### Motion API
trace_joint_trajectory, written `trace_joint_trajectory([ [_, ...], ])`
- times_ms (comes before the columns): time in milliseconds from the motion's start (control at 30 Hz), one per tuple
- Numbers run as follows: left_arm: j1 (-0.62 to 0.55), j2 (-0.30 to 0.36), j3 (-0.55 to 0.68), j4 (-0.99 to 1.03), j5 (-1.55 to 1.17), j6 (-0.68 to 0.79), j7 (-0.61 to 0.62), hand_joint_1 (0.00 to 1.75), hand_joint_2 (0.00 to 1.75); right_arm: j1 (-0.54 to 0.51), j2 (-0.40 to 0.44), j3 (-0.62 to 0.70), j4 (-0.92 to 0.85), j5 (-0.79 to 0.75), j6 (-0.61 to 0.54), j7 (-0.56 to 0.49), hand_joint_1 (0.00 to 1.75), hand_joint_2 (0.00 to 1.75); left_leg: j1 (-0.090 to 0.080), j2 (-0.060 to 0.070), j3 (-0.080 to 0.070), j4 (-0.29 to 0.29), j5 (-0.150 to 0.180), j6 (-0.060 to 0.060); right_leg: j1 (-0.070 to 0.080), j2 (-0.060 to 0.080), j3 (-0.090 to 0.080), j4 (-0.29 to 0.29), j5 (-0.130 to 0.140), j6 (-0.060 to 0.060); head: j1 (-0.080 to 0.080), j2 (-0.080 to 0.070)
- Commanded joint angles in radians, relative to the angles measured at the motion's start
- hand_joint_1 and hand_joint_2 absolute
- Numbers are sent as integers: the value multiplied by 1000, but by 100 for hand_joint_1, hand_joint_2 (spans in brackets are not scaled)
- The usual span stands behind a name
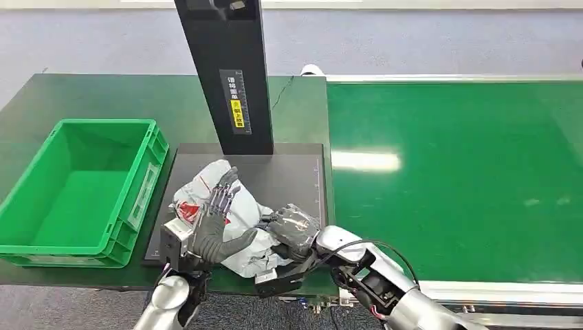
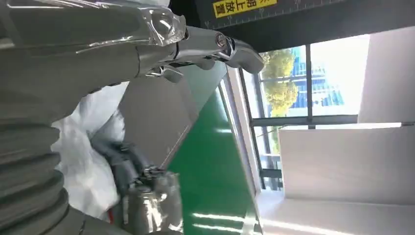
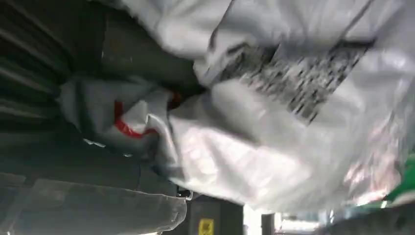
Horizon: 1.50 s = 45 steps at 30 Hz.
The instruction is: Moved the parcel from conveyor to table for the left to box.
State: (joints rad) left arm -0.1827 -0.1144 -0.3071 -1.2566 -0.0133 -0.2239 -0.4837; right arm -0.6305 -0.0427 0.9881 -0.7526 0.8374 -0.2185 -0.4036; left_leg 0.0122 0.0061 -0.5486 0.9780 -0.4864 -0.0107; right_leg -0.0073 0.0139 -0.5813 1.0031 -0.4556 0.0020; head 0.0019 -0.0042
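A crumpled white plastic parcel (image 1: 237, 210) with red print lies on the dark bench (image 1: 289, 180), right hand (image 1: 294, 227) grasping it, left hand (image 1: 216, 227) resting on it, fingers (image 1: 221, 196) spread flat.

The parcel (image 1: 230, 206) lies on the table (image 1: 289, 179), between crate (image 1: 82, 189) and conveyor (image 1: 454, 179).

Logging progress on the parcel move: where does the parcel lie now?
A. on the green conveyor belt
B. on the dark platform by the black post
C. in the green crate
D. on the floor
B: the parcel lies on the dark platform between both hands, and the crate holds nothing.
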Motion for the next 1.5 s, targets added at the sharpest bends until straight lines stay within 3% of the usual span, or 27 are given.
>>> trace_joint_trajectory([
  [33, -26, 19, -34, 38, -13, -20, 14, 0, 175, 53, -32, -108, -76, 1, -82, 30, 0, 175, 0, -3, -1, -1, 1, 1, 0, -4, 0, -1, 0, 0, 0, 0],
  [100, -43, 19, -46, 55, -31, -26, 20, 0, 175, 81, -39, -142, -82, 13, -134, 64, 0, 175, 0, -3, -1, -1, 1, 0, 0, -3, -1, -1, 0, 0, 0, 0],
  [200, -59, 18, -44, 85, -46, -12, 23, 0, 175, 117, -68, -194, -115, -7, -202, 28, 0, 175, 0, -6, -2, -2, 2, 1, 0, -7, 0, -2, 0, 0, 0, 0],
  [567, -53, 24, -39, 69, -51, -7, 21, 0, 175, 150, -77, -277, -186, -42, -203, -14, 0, 175, 0, -2, -3, 0, 0, 0, 0, -2, -2, 0, 0, 0, 0, 0],
  [667, -58, 35, -58, 71, -100, 29, 28, 0, 175, 172, -70, -312, -206, -129, -143, -41, 0, 175, 0, -2, -3, 0, 0, 0, 0, -2, -3, 0, 0, 0, 0, 0],
  [733, -76, 43, -101, 76, -305, 208, 56, 0, 175, 204, -67, -362, -233, -261, -61, -86, 0, 175, 0, -2, -3, -1, 1, 0, 0, -3, -2, -1, 0, 0, 0, 0],
  [867, -111, 57, -155, 129, -516, 337, 161, 0, 175, 267, -58, -429, -311, -421, 34, -149, 0, 175, 0, -6, -3, -2, 2, 1, 0, -7, -2, -2, 0, 0, 0, 0],
  [1000, -134, 61, -164, 217, -666, 296, 331, 0, 175, 297, -45, -466, -341, -414, 24, -161, 0, 175, 0, -4, -4, -1, 1, 0, 0, -5, -2, -1, 0, 0, 0, 0],
  [1200, -128, 60, -148, 268, -808, 305, 399, 0, 175, 333, -17, -505, -371, -401, 34, -191, 0, 175, 0, -3, -3, -2, 1, 0, 0, -4, -3, -1, 0, 0, 0, 0],
  [1300, -91, 58, -107, 237, -742, 227, 339, 0, 175, 319, -2, -507, -363, -393, 55, -198, 0, 175, -1, -1, -3, -1, 0, 0, 0, -2, -3, -1, 0, 0, 0, 0],
  [1467, -91, 59, -113, 274, -808, 163, 406, 0, 175, 320, 14, -521, -359, -393, 77, -214, 0, 175, -1, -1, -3, -2, 0, 0, -1, -2, -2, -1, 0, 0, 0, 0],
  [1500, -96, 60, -119, 291, -811, 155, 404, 33, 175, 320, 16, -523, -356, -393, 76, -215, 0, 175, -1, -1, -2, -3, 1, 1, -1, -2, -2, -2, 1, 0, 0, 0],
])
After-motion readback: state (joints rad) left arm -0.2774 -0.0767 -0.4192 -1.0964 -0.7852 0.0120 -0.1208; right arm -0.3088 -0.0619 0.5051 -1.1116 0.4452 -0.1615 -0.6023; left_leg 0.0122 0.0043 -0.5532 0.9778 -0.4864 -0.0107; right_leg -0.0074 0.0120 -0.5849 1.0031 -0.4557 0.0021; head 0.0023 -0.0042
